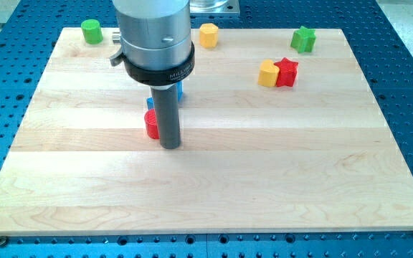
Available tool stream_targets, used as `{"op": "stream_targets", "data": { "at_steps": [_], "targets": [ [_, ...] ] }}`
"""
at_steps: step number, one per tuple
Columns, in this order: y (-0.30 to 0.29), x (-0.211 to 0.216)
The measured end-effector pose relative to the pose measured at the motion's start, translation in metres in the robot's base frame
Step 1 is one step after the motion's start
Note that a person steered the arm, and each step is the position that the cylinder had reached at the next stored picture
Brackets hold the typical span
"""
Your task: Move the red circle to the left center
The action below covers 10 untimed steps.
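The red circle [150, 124] sits on the wooden board [206, 186] left of centre, partly hidden behind my rod. My tip [171, 145] rests on the board right beside the red circle, at its right edge and slightly toward the view's bottom; it looks to be touching it. A blue block [178, 92] lies just above the red circle, mostly hidden by the rod and arm, so its shape cannot be made out.
A green cylinder [91, 31] is at the top left. A yellow hexagon [208, 34] is at the top centre. A green star [304, 39] is at the top right. A yellow block [268, 73] touches a red star [287, 72] at the right.
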<state>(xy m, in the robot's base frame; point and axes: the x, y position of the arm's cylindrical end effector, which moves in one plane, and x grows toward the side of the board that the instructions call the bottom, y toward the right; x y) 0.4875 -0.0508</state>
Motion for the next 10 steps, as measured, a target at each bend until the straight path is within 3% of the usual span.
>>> {"op": "stream_targets", "data": {
  "at_steps": [1,3,6,7,10],
  "targets": [
    [0.034,0.001],
    [-0.094,-0.032],
    [-0.068,-0.055],
    [-0.120,-0.061],
    [-0.147,-0.061]
  ]
}}
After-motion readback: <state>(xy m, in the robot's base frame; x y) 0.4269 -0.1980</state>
